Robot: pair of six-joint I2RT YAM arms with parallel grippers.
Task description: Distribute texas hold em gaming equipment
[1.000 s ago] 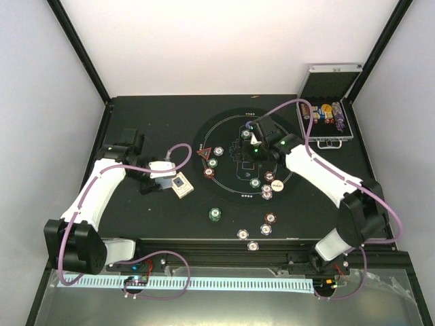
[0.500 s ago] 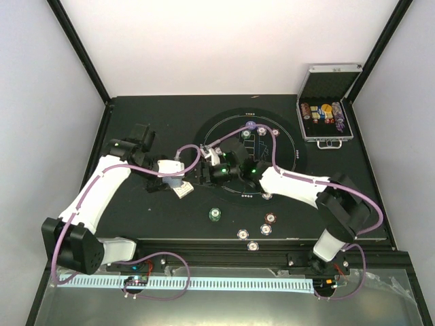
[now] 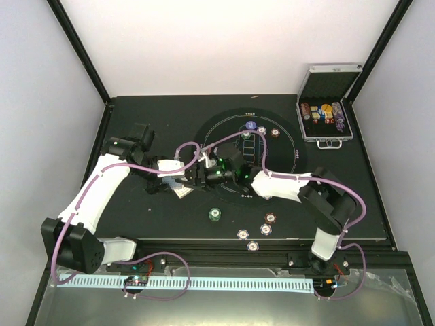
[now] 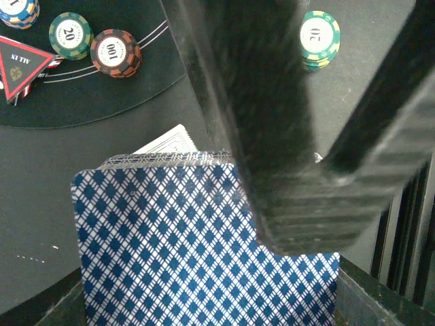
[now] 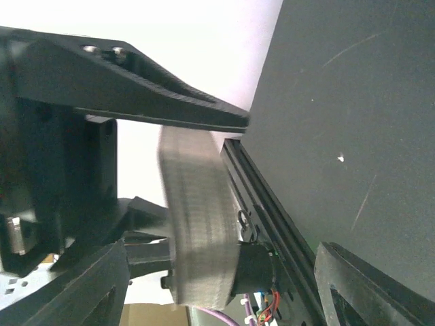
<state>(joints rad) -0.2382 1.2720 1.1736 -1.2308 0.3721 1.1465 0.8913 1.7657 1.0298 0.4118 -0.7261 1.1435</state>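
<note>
My left gripper (image 3: 177, 186) is shut on a deck of blue-diamond-backed playing cards (image 4: 197, 251), held left of the round black mat (image 3: 289, 146). My right gripper (image 3: 195, 178) has reached across to the deck and stands open. Its dark fingers (image 4: 306, 204) lie over the top card. In the right wrist view the deck (image 5: 197, 224) shows edge-on between those wide jaws. A red triangular marker (image 4: 20, 62), a green chip (image 4: 70, 34) and a red-brown chip (image 4: 115, 51) lie on the mat. Another green chip (image 3: 215, 214) sits off it.
The open silver case (image 3: 326, 115) with chip rolls stands at the back right. Loose chips lie near the front edge: red-brown (image 3: 270, 218), purple-white (image 3: 242, 233) and another (image 3: 253, 246). Four chips (image 3: 263, 132) sit at the mat's far side. The right arm (image 3: 285, 185) spans the mat.
The right arm has swung left from the mat's middle to the deck. The left gripper has shifted slightly right with the deck. Several chips on the mat are now hidden under the right arm.
</note>
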